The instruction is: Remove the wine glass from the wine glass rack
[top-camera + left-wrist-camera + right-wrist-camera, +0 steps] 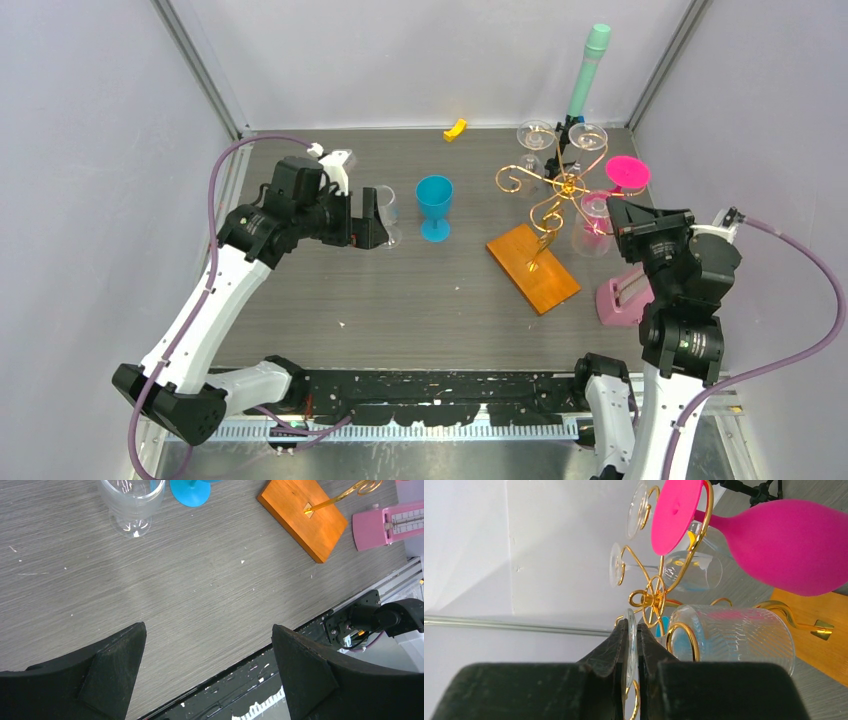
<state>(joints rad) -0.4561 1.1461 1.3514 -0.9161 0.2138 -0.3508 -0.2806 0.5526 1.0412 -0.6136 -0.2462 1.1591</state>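
Closest to us in the right wrist view, the right gripper (633, 630) has its two black fingers (606, 652) pressed almost together on the thin clear foot of the wine glass (734, 635). The glass hangs bowl-down from a curled arm of the wine glass rack (651, 597), and we read this as a pinch on the rim of the foot. From above, that glass hangs on the side of the rack nearest the right arm, with a pink glass (627, 172) just beside it. The left gripper (207, 650) hovers over the table (200, 580) with its fingers wide apart, holding nothing, near a clear wine glass and a blue goblet (434, 207). We judge the grasp made and the lift-out not yet done, since the foot sits within its gold curl. The next move calls for sliding the foot outward along the wire toward the curl's open end. It must neither drag the light stand on its wooden base (533, 268) nor knock the pink neighbour.
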